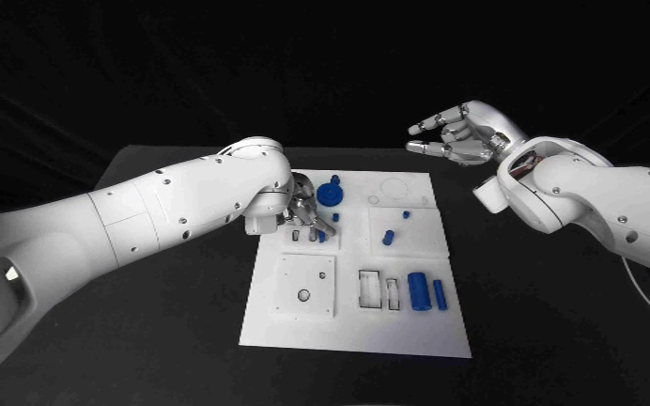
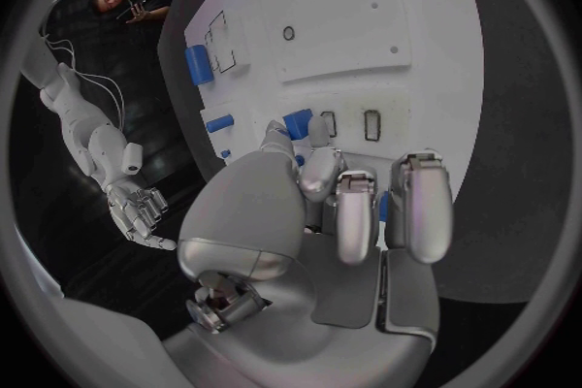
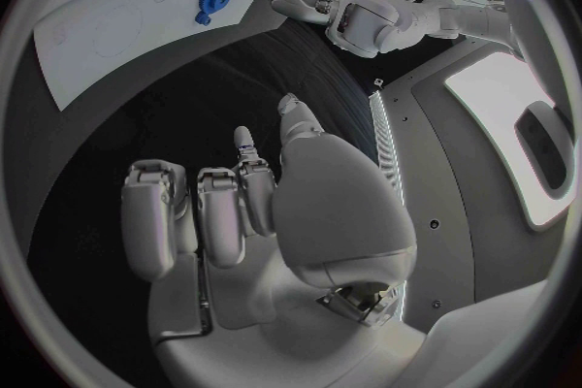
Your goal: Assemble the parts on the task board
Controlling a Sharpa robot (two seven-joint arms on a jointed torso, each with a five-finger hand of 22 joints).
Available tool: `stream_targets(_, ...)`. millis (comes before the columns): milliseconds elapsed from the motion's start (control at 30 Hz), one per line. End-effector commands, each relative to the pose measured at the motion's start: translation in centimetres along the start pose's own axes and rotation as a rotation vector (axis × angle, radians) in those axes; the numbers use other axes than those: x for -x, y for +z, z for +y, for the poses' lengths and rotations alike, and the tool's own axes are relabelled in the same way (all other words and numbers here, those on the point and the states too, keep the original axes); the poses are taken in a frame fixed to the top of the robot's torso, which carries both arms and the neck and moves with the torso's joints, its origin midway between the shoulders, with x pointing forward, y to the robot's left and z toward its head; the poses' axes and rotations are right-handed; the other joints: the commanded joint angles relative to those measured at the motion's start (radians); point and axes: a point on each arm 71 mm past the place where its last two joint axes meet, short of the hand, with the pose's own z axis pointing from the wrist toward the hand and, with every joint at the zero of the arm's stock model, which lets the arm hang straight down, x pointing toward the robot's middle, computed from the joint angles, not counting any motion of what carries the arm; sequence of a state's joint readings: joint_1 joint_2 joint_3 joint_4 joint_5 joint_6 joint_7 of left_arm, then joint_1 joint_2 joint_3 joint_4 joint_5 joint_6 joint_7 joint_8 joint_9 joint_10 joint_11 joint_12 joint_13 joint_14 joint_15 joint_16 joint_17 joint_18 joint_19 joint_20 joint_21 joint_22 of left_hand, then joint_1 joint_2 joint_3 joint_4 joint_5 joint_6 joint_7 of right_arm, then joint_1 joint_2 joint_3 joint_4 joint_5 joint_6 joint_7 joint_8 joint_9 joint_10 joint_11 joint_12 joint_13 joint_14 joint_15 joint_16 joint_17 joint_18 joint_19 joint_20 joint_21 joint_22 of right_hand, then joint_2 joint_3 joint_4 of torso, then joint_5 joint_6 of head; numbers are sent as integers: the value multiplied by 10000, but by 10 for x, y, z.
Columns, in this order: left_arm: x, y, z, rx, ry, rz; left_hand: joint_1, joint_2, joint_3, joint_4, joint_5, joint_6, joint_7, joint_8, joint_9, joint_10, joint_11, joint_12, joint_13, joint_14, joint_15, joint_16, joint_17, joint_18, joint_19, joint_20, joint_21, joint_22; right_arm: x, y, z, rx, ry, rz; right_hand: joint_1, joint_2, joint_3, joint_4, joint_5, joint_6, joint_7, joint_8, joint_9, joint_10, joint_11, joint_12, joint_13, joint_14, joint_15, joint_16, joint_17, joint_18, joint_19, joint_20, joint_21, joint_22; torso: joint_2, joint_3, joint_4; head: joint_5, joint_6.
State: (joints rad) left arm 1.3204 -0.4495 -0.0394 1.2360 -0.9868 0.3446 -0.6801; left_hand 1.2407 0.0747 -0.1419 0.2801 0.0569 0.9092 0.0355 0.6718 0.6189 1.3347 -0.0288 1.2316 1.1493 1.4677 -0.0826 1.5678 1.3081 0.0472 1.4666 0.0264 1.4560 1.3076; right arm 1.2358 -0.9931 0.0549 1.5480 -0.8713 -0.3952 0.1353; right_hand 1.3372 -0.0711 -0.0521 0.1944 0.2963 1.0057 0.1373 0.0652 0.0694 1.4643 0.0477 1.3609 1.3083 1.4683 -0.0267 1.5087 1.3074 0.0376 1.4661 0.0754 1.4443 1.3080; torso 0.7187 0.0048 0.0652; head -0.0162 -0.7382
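Left hand [image 1: 301,210] fingers curled over small blue plastic part [image 2: 297,122] at white flat task board [image 1: 407,331] far-left slots, pinch unclear: lower straight, seat squarely; right hand [image 1: 458,134] loosely spread, empty, beyond board's far-right corner.

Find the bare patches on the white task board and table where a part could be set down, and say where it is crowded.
Free: the task board's near strip below the square plate, and black table to its right. Crowded: the far-left corner, where the left robot hand works beside the blue gear. The right robot hand is above the table, off the board.
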Motion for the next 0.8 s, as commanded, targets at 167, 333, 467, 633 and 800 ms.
stream_targets(167, -2, 1, -2, -72, -98, 151, 459, 212, 594, -67, 95, -146, -14, 17, 83, 9, -57, 43, 1, 1031, -114, 30, 2627, -66, 415, -109, 46, 612, -2, 0, 0, 49, -61, 208, -17, 20, -48, -3, 26, -68, 25, 21, 11, 173, 47, -23, 1517, 753, 36, -34, 1428, 159, -14, 43, -58, 180, 2, 3, -3, -4, -15)
stream_targets(333, -2, 1, -1, -170, -393, 197, 1661, 380, 1855, -659, 1305, -402, -91, -188, 79, -93, -147, -62, -44, 1031, -211, 30, 2627, -58, 406, -202, 26, 597, -2, 0, 0, 26, -58, 253, -17, 20, -48, -3, 26, -68, 25, 21, 11, 173, 47, -23, 1517, 753, 36, -34, 1428, 159, -14, 43, -58, 180, -2, 5, 1, 6, -23)
stream_targets(467, -3, 0, -1, -282, -632, 312, 1902, -478, 3520, -775, 2930, -494, 45, -294, 147, -172, -59, -221, -138, 1031, -153, 30, 2627, -61, 397, -174, 3, 587, -3, 0, -1, 4, -56, 293, -25, 34, -51, -2, 35, -64, 24, 24, 12, 181, 47, -4, 1526, 755, 36, -32, 1432, 158, -11, 43, -56, 184, 0, 7, 4, -5, -38)
stream_targets(633, -4, -2, 1, -393, -877, 350, 1192, -1801, 6329, -840, 3566, -501, 143, -118, 507, -86, -30, -289, -198, 1031, -71, 30, 2627, -52, 392, -102, -20, 595, -4, 0, -2, -23, -48, 349, -25, 34, -51, -2, 35, -64, 24, 24, 12, 181, 47, -4, 1526, 755, 36, -32, 1432, 158, -11, 43, -56, 184, -1, 15, 3, 17, -49)
stream_targets(800, -3, -4, 5, -505, -1234, 175, 714, -2097, 7328, -1153, 3535, -527, 125, 14, 737, -54, -14, -305, -220, 1031, -74, 30, 2627, -52, 390, -84, -34, 597, -5, 1, -3, -44, -45, 379, -28, 42, -52, -3, 44, -62, 23, 26, 13, 190, 46, 15, 1535, 757, 36, -28, 1441, 157, -10, 43, -55, 188, -4, 21, 6, 26, -41)
